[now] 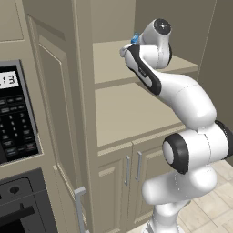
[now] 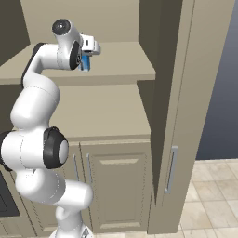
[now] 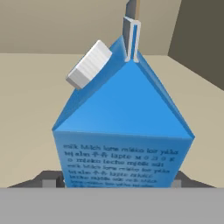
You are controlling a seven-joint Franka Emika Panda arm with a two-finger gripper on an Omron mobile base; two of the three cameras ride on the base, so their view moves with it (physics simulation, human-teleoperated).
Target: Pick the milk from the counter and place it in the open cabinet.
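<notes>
Milk: the milk [image 3: 122, 127] was seen close before the hand camera, gable ridge pointing away and white cap [image 3: 89, 64] on the slope; in the right base view a strip of blue [image 2: 85, 62] showed under the hand, over the upper shelf.
Gripper: the gripper [image 2: 86, 59] was carried at the end of the raised arm, at the height of the upper shelf; dark tips [image 3: 52, 180] were glimpsed at both lower corners of the carton, so the fingers were judged to be clamped on it, one on each side.
Cabinet: the open cabinet [image 1: 136, 113] was faced directly, with two flat shelves in its recess and two panelled doors [image 2: 116, 186] below.
Contact: whether the carton base was touching the upper shelf [image 2: 121, 60] or held just above it could not be told.
Step in hand: placing was judged to be under way, with the carton already inside the recess.
Doing it well: the carton should be brought down level until its base is borne by the shelf, set well back from the front edge, and only then let go.
Risk: a release made while tilted or too high would likely tip so narrow a carton.
Withdrawal: the hand should be drawn straight back, clear of the gable and cap.
</notes>
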